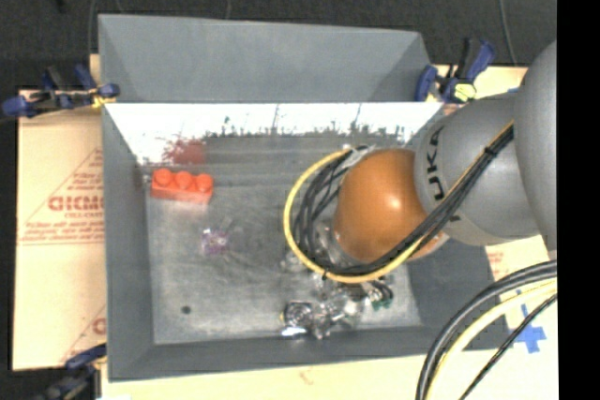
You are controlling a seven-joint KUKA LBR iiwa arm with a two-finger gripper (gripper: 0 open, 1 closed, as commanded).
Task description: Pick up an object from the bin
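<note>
- Three lots of loose things lie on the floor of the grey metal bin point(127, 229); I take them left to right.
- Far left, just beside the far wall: an orange plastic brick point(181, 184). It is blocky and smooth, with rounded studs along one side, and lies well apart from my arm.
- Right of it and nearer: a small pale purple piece point(215, 242) that looks see-through. Its shape is too small to tell, and it lies alone on the dull, scuffed floor.
- Right of centre, by the near wall: a small heap of shiny bits point(317, 314), glinting like metal or foil and tangled together.
- Just over that heap hangs my wrist, with its glossy, dome-shaped orange cover point(375, 206) ringed by a yellow cable point(289, 211) and dark ones.
- My gripper is hidden beneath that cover, so I cannot tell whether it is wide, narrow or holding anything.
- By my judgement the task is early: I am down in the bin at the shiny heap and nothing is seen lifted. The grasp, as far as can be shown, and the lift are yet to come.
</note>
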